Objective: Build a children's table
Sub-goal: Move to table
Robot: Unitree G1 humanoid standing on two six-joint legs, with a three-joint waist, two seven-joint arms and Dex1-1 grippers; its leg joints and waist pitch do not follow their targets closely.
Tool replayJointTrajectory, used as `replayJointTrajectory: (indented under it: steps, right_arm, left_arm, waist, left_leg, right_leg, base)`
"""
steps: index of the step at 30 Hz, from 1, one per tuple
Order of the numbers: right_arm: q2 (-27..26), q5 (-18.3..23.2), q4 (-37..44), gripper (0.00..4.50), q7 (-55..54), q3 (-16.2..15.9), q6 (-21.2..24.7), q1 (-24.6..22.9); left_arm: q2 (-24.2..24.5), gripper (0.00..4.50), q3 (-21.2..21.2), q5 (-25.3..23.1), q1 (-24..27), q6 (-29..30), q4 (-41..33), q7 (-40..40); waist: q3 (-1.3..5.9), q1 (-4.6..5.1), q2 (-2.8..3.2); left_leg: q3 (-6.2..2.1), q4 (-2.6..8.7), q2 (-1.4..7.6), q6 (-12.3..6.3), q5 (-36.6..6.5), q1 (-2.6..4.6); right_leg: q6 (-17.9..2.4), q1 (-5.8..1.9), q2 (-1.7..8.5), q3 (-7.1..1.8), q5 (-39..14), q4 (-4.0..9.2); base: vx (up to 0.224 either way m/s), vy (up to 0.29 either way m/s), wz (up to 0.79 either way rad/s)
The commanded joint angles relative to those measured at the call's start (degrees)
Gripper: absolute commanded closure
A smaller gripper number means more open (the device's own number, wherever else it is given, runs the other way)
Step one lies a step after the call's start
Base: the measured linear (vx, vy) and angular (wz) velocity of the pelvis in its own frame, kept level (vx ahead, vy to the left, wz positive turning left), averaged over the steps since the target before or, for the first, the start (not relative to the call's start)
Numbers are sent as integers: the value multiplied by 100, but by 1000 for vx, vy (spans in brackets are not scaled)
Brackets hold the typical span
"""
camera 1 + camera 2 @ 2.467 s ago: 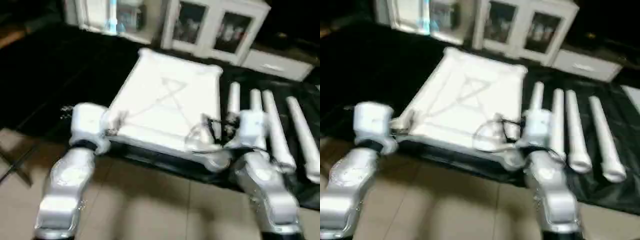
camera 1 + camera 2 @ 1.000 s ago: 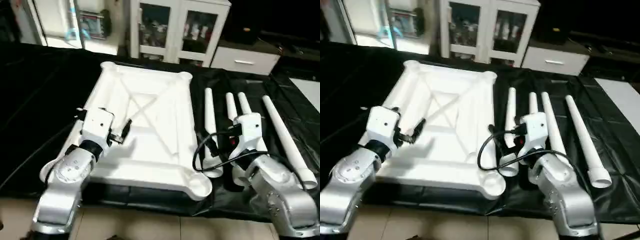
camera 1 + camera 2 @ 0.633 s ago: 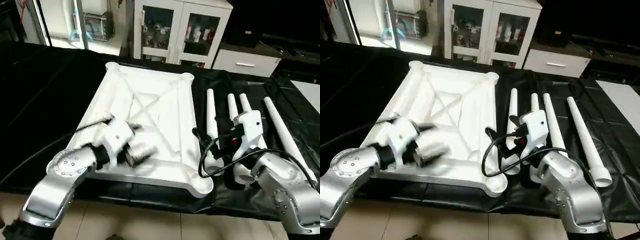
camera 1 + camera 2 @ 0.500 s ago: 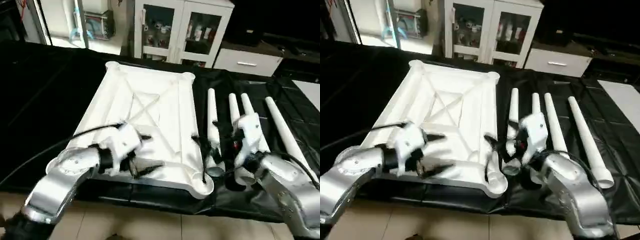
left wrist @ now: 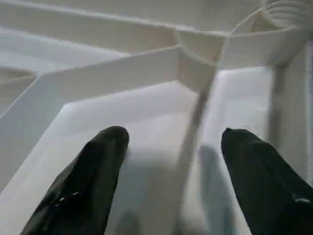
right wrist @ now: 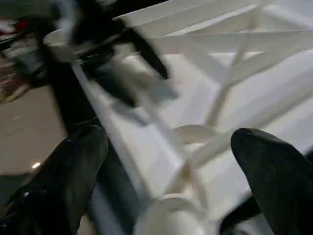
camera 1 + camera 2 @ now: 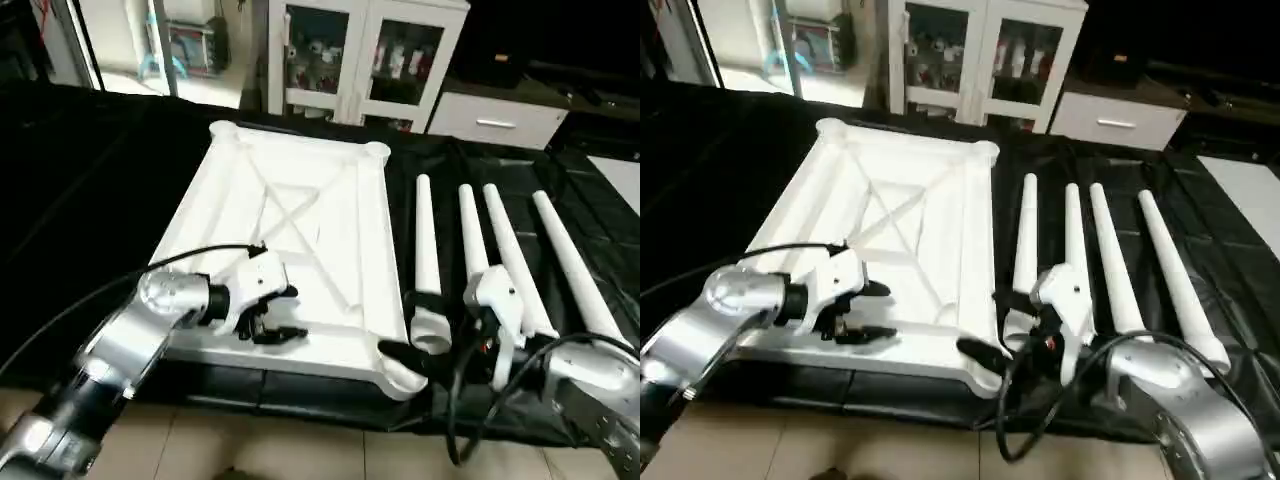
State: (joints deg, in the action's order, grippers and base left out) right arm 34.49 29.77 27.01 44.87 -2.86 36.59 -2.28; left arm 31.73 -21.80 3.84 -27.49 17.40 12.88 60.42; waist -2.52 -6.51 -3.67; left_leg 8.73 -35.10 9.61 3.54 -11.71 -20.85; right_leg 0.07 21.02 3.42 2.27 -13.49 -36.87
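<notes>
The children's table lies in parts on a black sheet. Its white tabletop (image 7: pixel 300 215) is upside down, X-braced ribs up, with round sockets at the corners. Several white tapered legs (image 7: pixel 424 250) lie side by side to its right. My left gripper (image 7: pixel 283 314) hovers over the tabletop's near part, pointing right, open, with ribs and nothing else between its fingers (image 5: pixel 105 152). My right gripper (image 6: pixel 168 139) is open beside the near right corner socket (image 7: pixel 400 375); one black finger (image 7: pixel 402 356) reaches over it. The right wrist covers part of the second leg.
A white cabinet with glass doors (image 7: pixel 360 60) and a low white drawer unit (image 7: pixel 490 120) stand behind the sheet. The black sheet (image 7: pixel 90 180) spreads to the left and right of the parts. Tiled floor (image 7: pixel 300 455) runs along the near edge.
My left arm has swung from the tabletop's left side to its near part and now points right. The right gripper has dropped toward the near right corner socket.
</notes>
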Motion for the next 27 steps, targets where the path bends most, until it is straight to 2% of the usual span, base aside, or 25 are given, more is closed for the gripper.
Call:
replayJointTrajectory:
  steps: [1,3,4,6,10,14,15,16,18,19,20,24,27]
  right_arm:
    - [85,102,132,0,81,48,98,-20]
    - [105,106,151,0,104,52,107,-39]
    - [157,154,192,0,147,53,178,-73]
    - [186,189,234,0,147,61,246,-99]
    - [201,228,272,0,111,61,302,-104]
    - [206,234,267,0,90,51,318,-59]
    - [205,228,262,0,94,47,318,-51]
    - [205,227,259,0,97,46,319,-47]
    - [204,223,256,0,102,38,320,-43]
    - [209,229,259,0,101,27,324,-41]
    - [211,233,256,0,102,23,326,-40]
    - [226,247,254,0,107,13,344,-34]
    - [244,257,244,0,123,7,356,-18]
  left_arm:
    - [-42,132,-103,-42,-106,-114,135,139]
    - [-50,146,-120,-22,-138,-137,210,235]
    - [-31,157,-173,-21,-184,-192,308,398]
    - [-21,180,-226,-73,-259,-306,463,501]
    - [-36,220,-293,-215,-384,-524,713,498]
    - [-113,250,-333,-463,-541,-682,1054,341]
    - [-139,258,-307,-490,-567,-675,1117,273]
    - [-154,263,-290,-500,-580,-670,1149,239]
    - [-168,282,-273,-521,-597,-683,1206,204]
    - [-163,282,-282,-531,-605,-716,1255,222]
    - [-153,302,-298,-541,-604,-740,1273,243]
    - [-119,316,-339,-538,-583,-818,1335,446]
    - [-116,349,-346,-621,-603,-792,1436,454]
  waist:
    - [268,-5,85]
    - [266,-2,81]
    - [268,-5,114]
    - [270,-7,97]
    - [256,-8,103]
    - [257,-8,99]
    - [251,-4,71]
    - [248,-13,86]
    - [241,-11,70]
    - [235,-13,65]
    - [236,-12,69]
    - [224,-13,64]
    - [230,-10,51]
  left_leg:
    - [-113,531,373,96,-1102,95]
    - [-107,530,379,93,-1070,95]
    - [-108,530,380,94,-1045,98]
    - [-101,528,378,90,-1072,104]
    - [-99,541,397,111,-1160,97]
    - [-95,545,405,135,-1185,107]
    - [-91,547,406,134,-1196,106]
    - [-92,550,413,146,-1230,112]
    - [-86,550,410,153,-1283,108]
    - [-88,554,406,146,-1284,103]
    - [-89,557,409,150,-1296,107]
    - [-93,573,412,171,-1373,104]
    - [-92,571,412,163,-1313,99]
  right_leg:
    - [-1001,-156,524,-284,-419,466]
    - [-1052,-150,529,-280,-352,461]
    - [-1078,-148,527,-278,-309,455]
    - [-1064,-159,517,-281,-287,457]
    - [-1101,-157,542,-282,-435,477]
    - [-1076,-151,545,-282,-509,480]
    - [-1065,-149,544,-285,-529,486]
    - [-1075,-145,558,-286,-588,487]
    - [-1072,-142,565,-292,-717,505]
    - [-1046,-139,559,-291,-793,510]
    - [-1032,-136,561,-292,-827,514]
    - [-952,-126,569,-298,-1058,540]
    - [-945,-126,569,-297,-1016,532]
  base:
    - [0,0,0]
    - [0,0,0]
    - [0,0,0]
    - [0,0,0]
    - [0,0,0]
    - [0,0,0]
    - [0,0,0]
    - [0,0,0]
    - [0,0,0]
    - [0,0,0]
    - [0,0,0]
    - [0,0,0]
    - [0,0,0]
